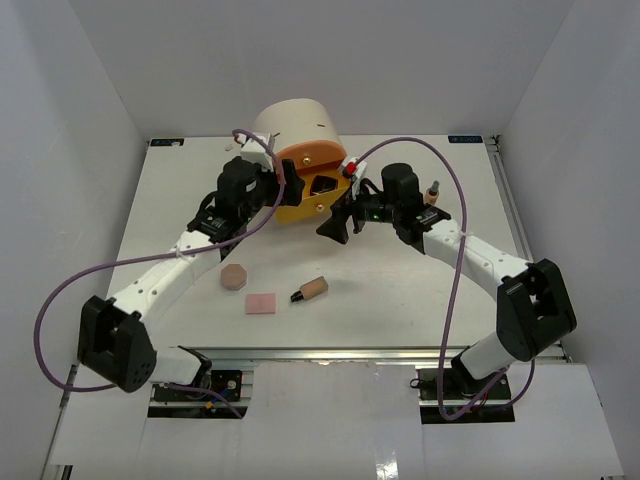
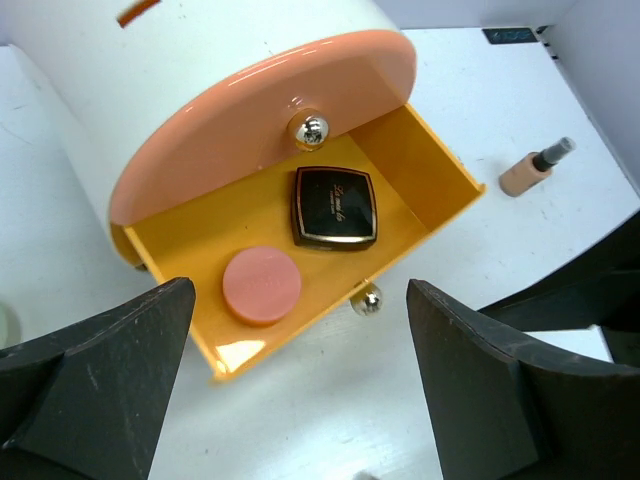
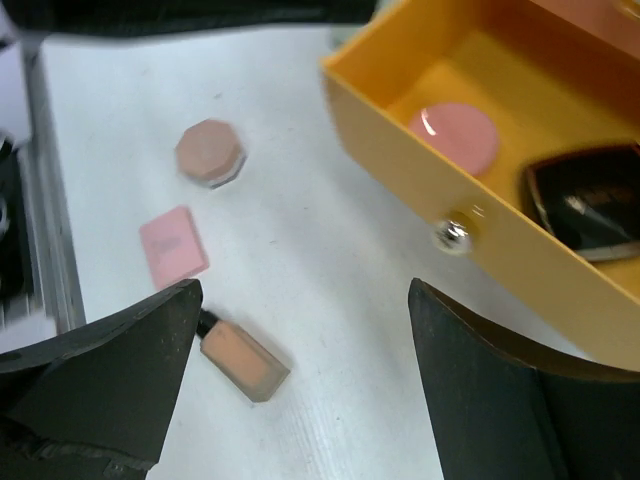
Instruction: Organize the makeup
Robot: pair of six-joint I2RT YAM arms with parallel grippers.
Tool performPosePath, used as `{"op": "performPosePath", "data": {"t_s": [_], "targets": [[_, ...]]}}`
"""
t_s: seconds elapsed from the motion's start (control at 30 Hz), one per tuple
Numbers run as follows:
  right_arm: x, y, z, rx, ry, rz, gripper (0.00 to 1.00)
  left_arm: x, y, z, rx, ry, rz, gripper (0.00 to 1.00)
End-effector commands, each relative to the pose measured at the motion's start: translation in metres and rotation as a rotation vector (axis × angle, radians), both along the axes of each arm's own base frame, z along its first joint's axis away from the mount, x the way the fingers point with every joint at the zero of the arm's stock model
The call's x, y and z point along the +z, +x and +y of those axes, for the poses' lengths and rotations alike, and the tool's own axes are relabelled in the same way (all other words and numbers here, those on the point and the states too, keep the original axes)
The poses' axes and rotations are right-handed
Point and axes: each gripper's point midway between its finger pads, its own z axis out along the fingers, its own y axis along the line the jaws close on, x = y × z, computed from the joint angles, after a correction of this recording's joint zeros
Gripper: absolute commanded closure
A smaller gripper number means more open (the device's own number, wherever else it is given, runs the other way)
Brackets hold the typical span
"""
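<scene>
The yellow drawer (image 2: 420, 165) of the cylinder stands pulled out and holds a black square compact (image 2: 334, 206) and a pink round compact (image 2: 262, 285); both also show in the right wrist view, black (image 3: 590, 205) and pink (image 3: 455, 135). On the table lie a pink octagonal compact (image 1: 234, 276), a pink rectangular compact (image 1: 261, 303) and a tan black-capped bottle (image 1: 312, 289). A second tan bottle (image 1: 432, 192) sits by the right arm. My left gripper (image 2: 300, 400) is open and empty just in front of the drawer. My right gripper (image 3: 300, 400) is open and empty above the table beside the drawer.
The big cream cylinder (image 1: 295, 125) stands at the back centre, its orange drawer front (image 2: 260, 120) shut above the yellow drawer. Silver knobs (image 2: 367, 301) stick out from the drawer fronts. White walls close in the table on the left, right and back.
</scene>
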Motion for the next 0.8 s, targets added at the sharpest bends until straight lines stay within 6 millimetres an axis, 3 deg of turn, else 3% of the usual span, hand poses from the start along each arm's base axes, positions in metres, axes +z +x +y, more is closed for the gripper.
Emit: {"op": "performPosePath", "data": {"t_s": [0.0, 0.07, 0.23, 0.3, 0.4, 0.5, 0.6, 0.7, 0.77], "targets": [[0.011, -0.046, 0.029, 0.419, 0.011, -0.251, 0.1, 0.026, -0.042, 0.032, 0.018, -0.022, -0.035, 0.02], [0.003, -0.056, 0.042, 0.474, -0.033, -0.226, 0.1, 0.022, -0.051, 0.047, 0.058, -0.018, -0.037, 0.02], [-0.027, -0.094, 0.105, 0.604, -0.203, -0.341, 0.1, 0.065, -0.099, 0.094, 0.171, -0.077, -0.219, 0.02], [-0.047, -0.108, 0.135, 0.622, -0.265, -0.337, 0.09, 0.057, -0.109, 0.114, 0.242, -0.065, -0.255, 0.02], [-0.04, -0.097, 0.173, 0.545, -0.293, -0.304, 0.06, 0.067, -0.125, 0.136, 0.31, -0.073, -0.316, 0.02], [-0.065, -0.082, 0.202, 0.451, -0.328, -0.199, 0.08, 0.079, -0.139, 0.153, 0.364, -0.092, -0.376, 0.02], [-0.061, -0.065, 0.229, 0.322, -0.315, -0.162, 0.1, 0.081, -0.148, 0.164, 0.405, -0.108, -0.412, 0.02], [-0.088, -0.056, 0.247, 0.227, -0.347, -0.13, 0.1, 0.082, -0.153, 0.167, 0.41, -0.114, -0.427, 0.02], [-0.095, -0.05, 0.252, 0.18, -0.349, -0.122, 0.1, 0.082, -0.153, 0.168, 0.411, -0.112, -0.427, 0.02]]}}
